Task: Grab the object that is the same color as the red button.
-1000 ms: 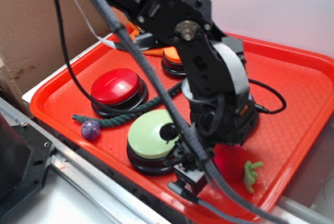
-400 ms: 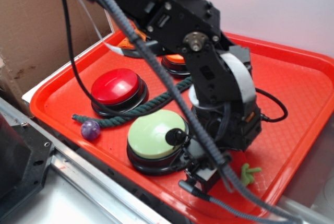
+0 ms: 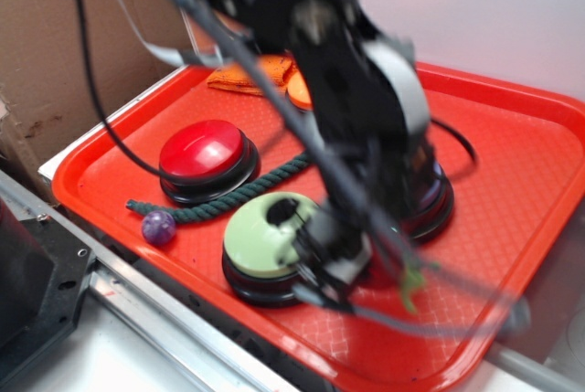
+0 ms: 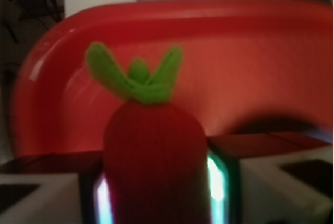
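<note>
The object, a fuzzy red strawberry toy (image 4: 154, 151) with green felt leaves, fills the middle of the wrist view, pinched between my two fingers. My gripper (image 4: 156, 192) is shut on it. In the exterior view my gripper (image 3: 366, 273) is motion-blurred low over the tray's front. The toy's green leaves (image 3: 411, 287) show beside it, and its red body is partly hidden by the arm. The red button (image 3: 201, 150) sits at the tray's left, well away from the gripper.
On the red tray (image 3: 512, 136) are a pale green button (image 3: 260, 232) right next to the gripper, a dark green rope (image 3: 228, 196), a small purple ball (image 3: 158, 226), an orange button (image 3: 297, 90) and another button (image 3: 434, 200) under the arm.
The arm came down over the toy, and the jaws now hold it. The green leaves have shifted left and slightly up, and the arm is blurred with motion.
</note>
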You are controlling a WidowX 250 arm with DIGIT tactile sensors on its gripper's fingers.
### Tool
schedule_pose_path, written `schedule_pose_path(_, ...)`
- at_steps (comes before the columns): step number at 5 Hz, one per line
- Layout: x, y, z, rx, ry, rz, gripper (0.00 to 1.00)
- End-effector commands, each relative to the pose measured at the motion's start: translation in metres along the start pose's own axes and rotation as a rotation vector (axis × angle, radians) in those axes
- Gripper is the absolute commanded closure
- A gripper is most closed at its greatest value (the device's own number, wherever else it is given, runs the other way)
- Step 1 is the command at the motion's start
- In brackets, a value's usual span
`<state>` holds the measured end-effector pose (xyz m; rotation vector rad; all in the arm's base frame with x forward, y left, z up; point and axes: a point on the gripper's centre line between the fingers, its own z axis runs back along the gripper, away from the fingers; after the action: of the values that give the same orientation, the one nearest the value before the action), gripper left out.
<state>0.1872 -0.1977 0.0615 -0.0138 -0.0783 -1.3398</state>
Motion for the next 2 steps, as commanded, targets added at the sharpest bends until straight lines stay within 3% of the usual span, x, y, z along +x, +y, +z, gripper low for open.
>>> schedule_pose_path(1,-0.059,0.018,0.092,-0.028,-0.079,0.505,1.0)
schedule_pose_path(2,-0.076,0.023,0.117,0.047,-0.026,0.749,1.0)
